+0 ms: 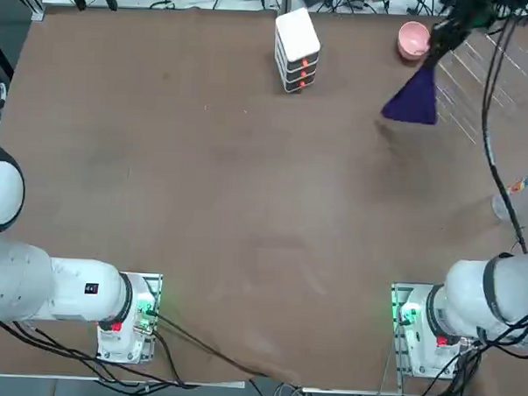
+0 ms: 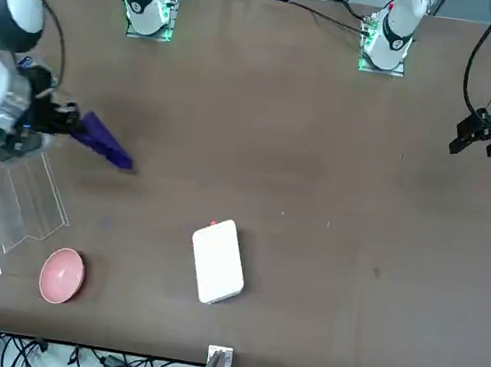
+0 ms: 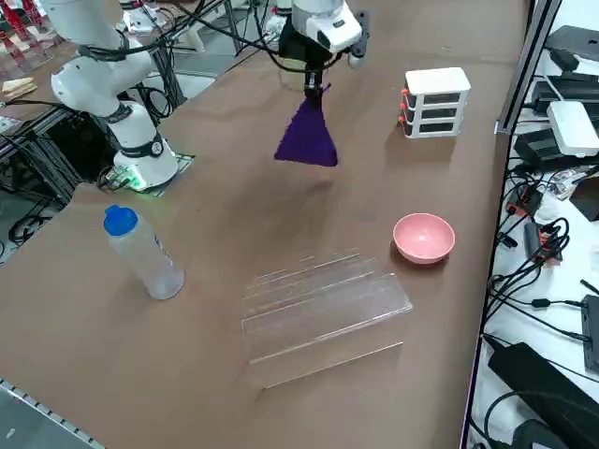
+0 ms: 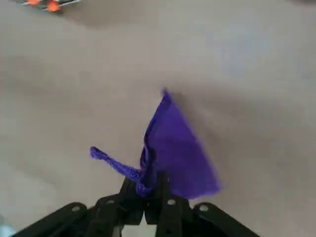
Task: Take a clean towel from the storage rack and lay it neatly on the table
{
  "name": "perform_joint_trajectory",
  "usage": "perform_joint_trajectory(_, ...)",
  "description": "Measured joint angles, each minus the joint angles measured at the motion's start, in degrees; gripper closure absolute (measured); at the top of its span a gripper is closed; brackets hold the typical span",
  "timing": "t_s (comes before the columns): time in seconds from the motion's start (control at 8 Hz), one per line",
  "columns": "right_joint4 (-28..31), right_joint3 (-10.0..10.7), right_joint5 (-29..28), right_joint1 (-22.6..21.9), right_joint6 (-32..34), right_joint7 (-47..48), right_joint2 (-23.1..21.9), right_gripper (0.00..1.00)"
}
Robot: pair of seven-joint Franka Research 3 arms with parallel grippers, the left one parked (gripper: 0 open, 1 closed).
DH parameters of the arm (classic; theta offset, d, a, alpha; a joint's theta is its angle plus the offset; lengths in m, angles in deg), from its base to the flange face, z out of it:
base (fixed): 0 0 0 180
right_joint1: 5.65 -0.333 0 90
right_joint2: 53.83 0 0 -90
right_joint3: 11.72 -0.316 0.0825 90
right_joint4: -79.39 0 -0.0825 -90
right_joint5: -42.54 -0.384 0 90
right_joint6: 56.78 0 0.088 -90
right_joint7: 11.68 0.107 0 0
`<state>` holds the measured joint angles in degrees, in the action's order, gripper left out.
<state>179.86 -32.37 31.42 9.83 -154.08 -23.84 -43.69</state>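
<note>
The deep purple towel [image 1: 414, 99] [image 2: 103, 140] [image 3: 307, 137] [image 4: 177, 150] hangs in the air from one pinched corner, fanning out below. My right gripper [image 1: 443, 36] [image 2: 54, 118] [image 3: 314, 82] [image 4: 148, 190] is shut on that corner, well above the brown table [image 1: 212, 187]. The clear-panel storage rack [image 1: 493, 81] [image 2: 6, 199] [image 3: 323, 304] stands at the table's far right with nothing on it; the gripper and towel are beside it, toward the table's middle.
A pink bowl [image 1: 414, 39] [image 3: 424, 237] sits next to the rack. A white stacked box with orange-red marks [image 1: 297, 49] [image 2: 218, 261] [image 3: 435, 100] stands at the far middle. A clear bottle with a blue cap [image 3: 142, 251] stands near the right edge.
</note>
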Motion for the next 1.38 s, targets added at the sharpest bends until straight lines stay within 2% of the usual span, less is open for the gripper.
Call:
perform_joint_trajectory(0.25,2.6,-0.3,-2.8,-5.3,-1.3,4.9,-0.4,0.96)
perform_joint_trajectory(0.5,5.9,-0.2,-6.2,-6.7,-6.7,7.1,-0.2,0.96)
perform_joint_trajectory(0.62,8.5,0.4,-6.6,-5.1,-10.6,7.4,0.7,0.96)
perform_joint_trajectory(0.88,12.5,1.4,-6.7,2.5,-19.6,5.6,5.9,0.96)
perform_joint_trajectory(1.12,13.4,1.9,-6.4,10.4,-26.9,0.5,11.2,0.96)
perform_joint_trajectory(1.38,13.9,2.0,-4.0,15.2,-30.8,-3.4,14.0,0.96)
